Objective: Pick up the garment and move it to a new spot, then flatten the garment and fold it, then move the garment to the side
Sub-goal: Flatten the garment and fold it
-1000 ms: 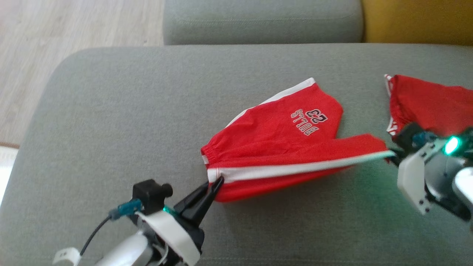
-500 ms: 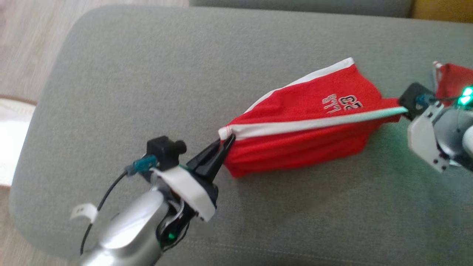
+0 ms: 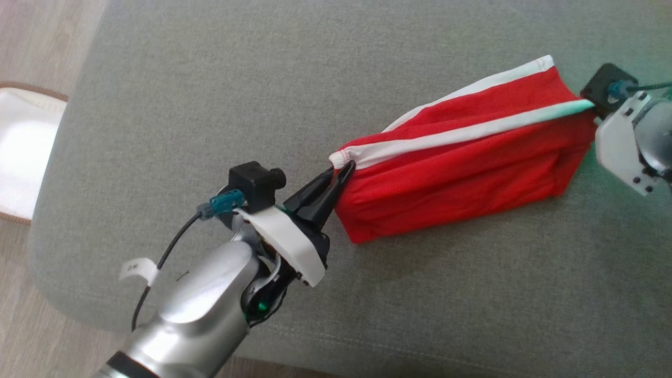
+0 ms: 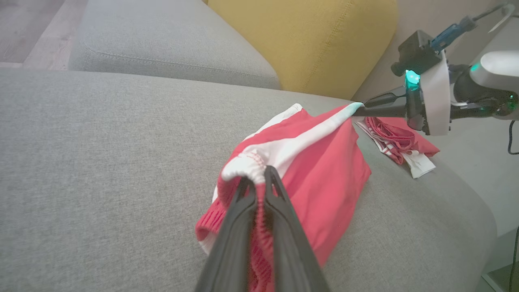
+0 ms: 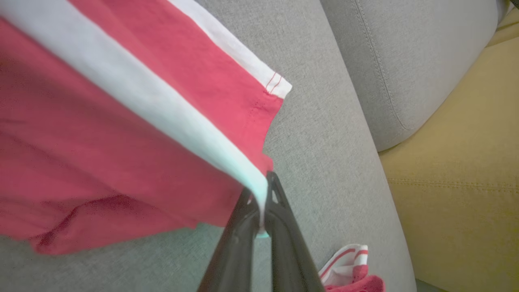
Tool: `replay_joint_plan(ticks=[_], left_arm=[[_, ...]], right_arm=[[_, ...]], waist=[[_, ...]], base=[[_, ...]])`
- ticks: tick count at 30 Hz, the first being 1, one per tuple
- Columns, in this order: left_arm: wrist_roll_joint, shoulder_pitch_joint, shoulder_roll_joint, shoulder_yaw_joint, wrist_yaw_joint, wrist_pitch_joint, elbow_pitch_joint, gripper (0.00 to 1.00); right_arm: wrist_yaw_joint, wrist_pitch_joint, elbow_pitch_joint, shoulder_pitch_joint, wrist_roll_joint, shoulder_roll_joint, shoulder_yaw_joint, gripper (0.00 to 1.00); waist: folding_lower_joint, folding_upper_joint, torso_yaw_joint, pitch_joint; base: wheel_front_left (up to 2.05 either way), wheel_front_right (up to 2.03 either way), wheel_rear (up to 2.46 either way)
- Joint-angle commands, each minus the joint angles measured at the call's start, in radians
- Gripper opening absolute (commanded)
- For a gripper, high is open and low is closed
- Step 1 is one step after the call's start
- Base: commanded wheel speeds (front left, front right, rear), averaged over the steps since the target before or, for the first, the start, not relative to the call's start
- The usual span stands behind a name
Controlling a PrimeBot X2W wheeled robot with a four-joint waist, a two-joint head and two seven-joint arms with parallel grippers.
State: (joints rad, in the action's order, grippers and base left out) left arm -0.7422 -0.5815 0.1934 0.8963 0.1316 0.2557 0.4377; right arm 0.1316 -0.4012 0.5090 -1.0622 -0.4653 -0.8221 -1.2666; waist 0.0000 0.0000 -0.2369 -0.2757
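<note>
Pinched at the waistband by the left gripper (image 3: 342, 170) and at the hem by the right gripper (image 5: 262, 190), the red white-striped fabric shorts (image 3: 462, 173), lately spread, are coming down taut onto the grey sofa cushion (image 3: 210, 105) at centre right, so relocating is ending.

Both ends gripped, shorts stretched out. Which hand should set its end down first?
Probably the left hand: its end of the shorts hangs over bare cushion, while the right hand holds its end close to another red garment.

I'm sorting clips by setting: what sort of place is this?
Likely a home living room: a grey sofa seat under the red shorts, a yellow cushion, wood-look flooring.
</note>
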Motion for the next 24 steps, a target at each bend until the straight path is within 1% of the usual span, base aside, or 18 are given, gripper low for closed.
replay_joint_plan(ticks=[1,2,3,4,5,6,7,12,15,19,24], left_arm=[[0.000,-0.049,0.011,-0.028,-0.001,0.006,-0.022,0.00],[-0.001,-0.051,0.009,-0.028,-0.001,0.006,-0.020,0.00],[-0.001,-0.053,0.007,-0.028,-0.001,0.006,-0.017,0.00],[-0.001,-0.055,0.005,-0.027,-0.001,0.006,-0.013,0.00],[0.003,-0.058,0.003,-0.027,-0.001,0.006,-0.008,0.17],[0.008,-0.060,0.002,-0.030,-0.001,0.006,-0.001,0.44],[0.012,-0.061,0.000,-0.034,-0.001,0.006,0.005,1.00],[0.028,-0.060,-0.009,-0.048,-0.001,0.006,0.026,1.00],[0.035,-0.053,-0.010,-0.065,-0.001,0.006,0.033,1.00],[0.050,-0.036,-0.006,-0.110,-0.001,0.006,0.031,1.00],[0.076,0.010,0.003,-0.220,-0.001,0.006,0.019,1.00]], right_arm=[[-0.001,0.014,0.004,-0.019,-0.006,-0.009,0.003,0.00],[-0.001,0.025,0.011,-0.028,-0.006,-0.005,0.000,0.00],[-0.001,0.041,0.019,-0.038,-0.002,-0.002,-0.002,0.96],[-0.001,0.055,0.031,-0.048,-0.001,0.003,-0.003,1.00],[-0.001,0.072,0.044,-0.059,0.002,0.009,-0.004,1.00],[-0.001,0.087,0.062,-0.069,0.001,0.016,-0.003,1.00],[-0.001,0.103,0.079,-0.079,0.002,0.024,0.000,1.00],[-0.001,0.166,0.180,-0.097,0.012,0.070,0.025,1.00],[-0.001,0.212,0.247,-0.090,0.012,0.101,0.070,1.00],[-0.001,0.309,0.347,-0.054,-0.004,0.159,0.203,1.00],[-0.001,0.493,0.438,0.029,-0.043,0.261,0.398,1.00]], waist=[[0.0000,0.0000,-0.008,-0.011],[0.0000,0.0000,-0.011,-0.015],[0.0000,0.0000,-0.014,-0.019],[0.0000,0.0000,-0.016,-0.023],[0.0000,0.0000,-0.019,-0.026],[0.0000,0.0000,-0.020,-0.029],[0.0000,0.0000,-0.022,-0.031],[0.0000,0.0000,-0.020,-0.032],[0.0000,0.0000,-0.011,-0.021],[0.0000,0.0000,0.011,0.005],[0.0000,0.0000,0.052,0.053]], base=[[0.00,0.00,0.00],[0.00,0.00,0.00],[0.00,0.00,0.00],[0.00,0.00,0.00],[0.00,0.00,0.00],[0.00,0.00,0.00],[0.00,0.00,0.00],[0.00,0.00,0.00],[0.00,0.00,0.00],[0.00,0.00,0.00],[0.00,0.00,0.00]])
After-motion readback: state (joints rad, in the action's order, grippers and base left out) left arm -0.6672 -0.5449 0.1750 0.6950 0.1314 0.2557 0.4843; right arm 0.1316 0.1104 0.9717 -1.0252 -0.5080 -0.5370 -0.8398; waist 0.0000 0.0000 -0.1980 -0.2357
